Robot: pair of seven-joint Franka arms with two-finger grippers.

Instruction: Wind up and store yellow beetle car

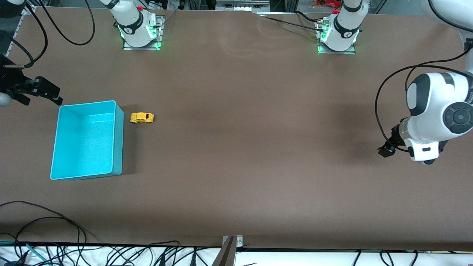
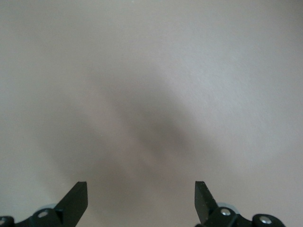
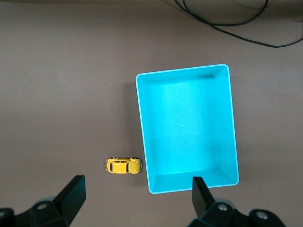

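We see the right gripper (image 3: 137, 196) up in the air at the right arm's end of the table (image 1: 236, 147), its fingers (image 3: 71, 194) spread wide with nothing between them. From its wrist view it looks down on the cyan bin (image 3: 142, 123) and the yellow beetle car (image 3: 123, 165). In the front view this gripper (image 1: 44, 90) shows dark at the table's edge, just above the bin's corner that lies farthest from the front camera.

The left gripper (image 2: 141, 198) hangs over bare brown tabletop at the left arm's end, its fingers (image 2: 75, 198) likewise spread and holding nothing. In the front view only a dark part of it (image 1: 386, 149) shows below the white wrist.

Between the two arms we see a broad stretch of open table with nothing standing on it.

The yellow beetle car (image 1: 142, 118) sits on its wheels on the table, just beside the bin's wall that faces the left arm's end, near the corner farthest from the front camera, and apart from that wall.

The cyan bin (image 1: 117, 140) stands upright, open-topped, and holds nothing we can see.
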